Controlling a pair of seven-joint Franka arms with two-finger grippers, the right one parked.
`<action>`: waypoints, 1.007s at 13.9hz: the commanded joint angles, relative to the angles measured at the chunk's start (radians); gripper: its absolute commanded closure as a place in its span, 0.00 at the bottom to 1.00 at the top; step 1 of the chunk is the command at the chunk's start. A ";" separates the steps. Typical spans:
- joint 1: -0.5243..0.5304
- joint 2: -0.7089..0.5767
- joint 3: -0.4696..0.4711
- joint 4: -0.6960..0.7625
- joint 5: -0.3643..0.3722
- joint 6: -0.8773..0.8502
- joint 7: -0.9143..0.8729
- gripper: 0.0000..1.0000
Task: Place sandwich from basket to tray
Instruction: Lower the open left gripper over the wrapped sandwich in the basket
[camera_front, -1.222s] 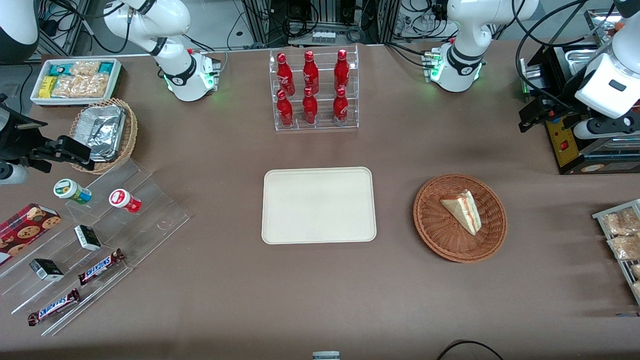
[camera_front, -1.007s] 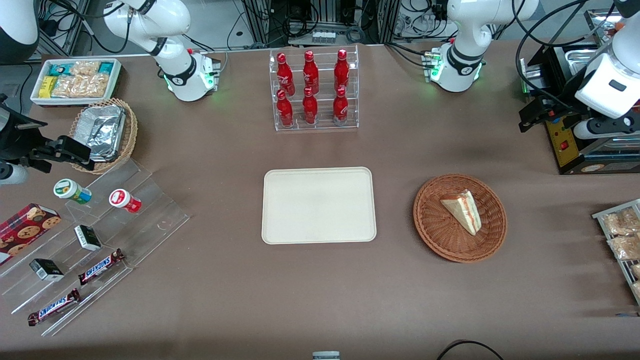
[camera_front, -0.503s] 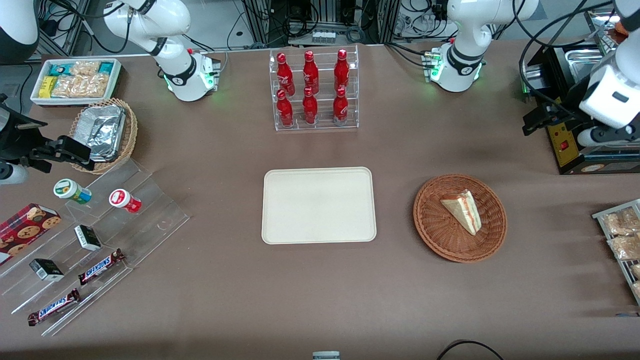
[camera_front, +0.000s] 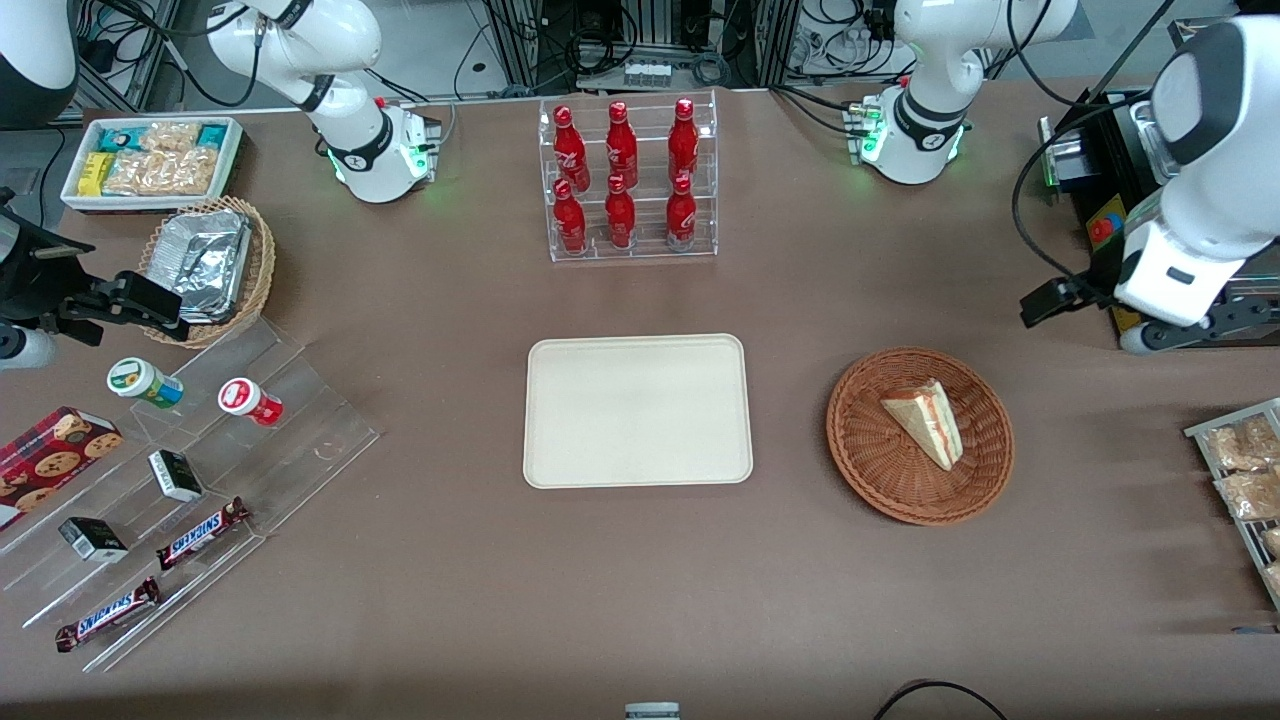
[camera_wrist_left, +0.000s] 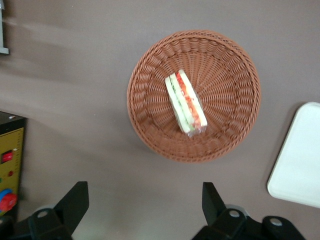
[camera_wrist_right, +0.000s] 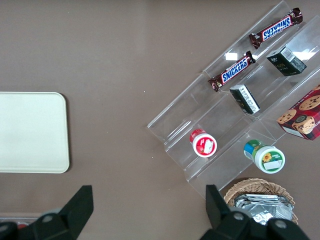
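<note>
Sandwich (camera_wrist_left: 185, 101) in basket (camera_wrist_left: 230, 70) — jaws spread, above table.

One sandwich (camera_front: 925, 422), two baskets (camera_front: 920, 500), one tray (camera_front: 637, 411), six red bottles (camera_front: 620, 176), perhaps two Snickers bars (camera_front: 200, 533)

White arm shells (camera_front: 1195, 150) — black fingers (camera_wrist_left: 75, 202)

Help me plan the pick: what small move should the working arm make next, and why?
Probably bring the open gripper over the triangular white-bread sandwich, then lower it. The sandwich lies untouched in the round reddish-brown wicker basket, the flat cream rectangular tray holds nothing, and the gripper hangs above bare table beside the basket.
</note>
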 joint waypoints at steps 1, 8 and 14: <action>0.001 -0.015 -0.014 -0.110 0.016 0.149 -0.106 0.00; -0.002 0.060 -0.043 -0.178 0.010 0.309 -0.325 0.00; -0.002 0.152 -0.086 -0.149 -0.004 0.349 -0.402 0.00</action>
